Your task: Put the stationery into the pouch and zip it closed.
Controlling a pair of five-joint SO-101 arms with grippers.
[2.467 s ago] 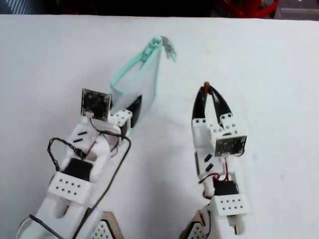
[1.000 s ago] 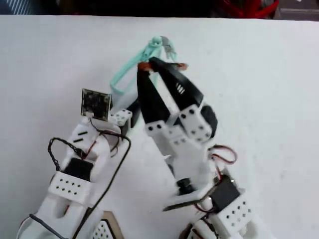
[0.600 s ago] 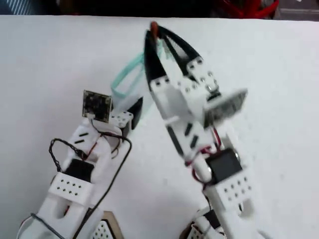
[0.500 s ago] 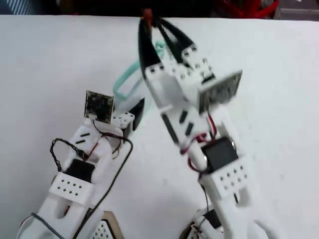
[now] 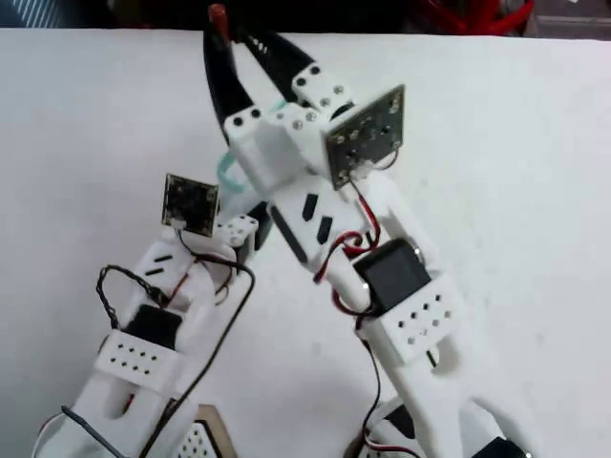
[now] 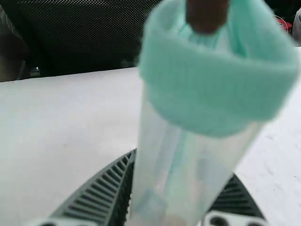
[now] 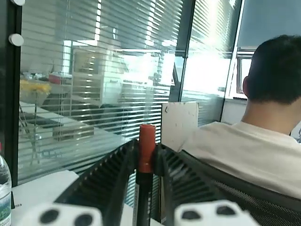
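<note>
The clear plastic pouch with a mint-green fabric rim (image 6: 202, 155) is pinched at its near end by the left pincer (image 6: 174, 202). Its looped rim gapes, and faint pale shapes show inside. Beyond that rim, the right pincer (image 7: 146, 169) grips a dark pen with a red cap (image 7: 146, 146), cap outermost.

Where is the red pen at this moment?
The pen is in the right gripper, near the table's far edge in the high view, beyond the pouch.

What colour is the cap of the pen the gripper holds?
The pen cap is red, clearest in the right wrist view.
</note>
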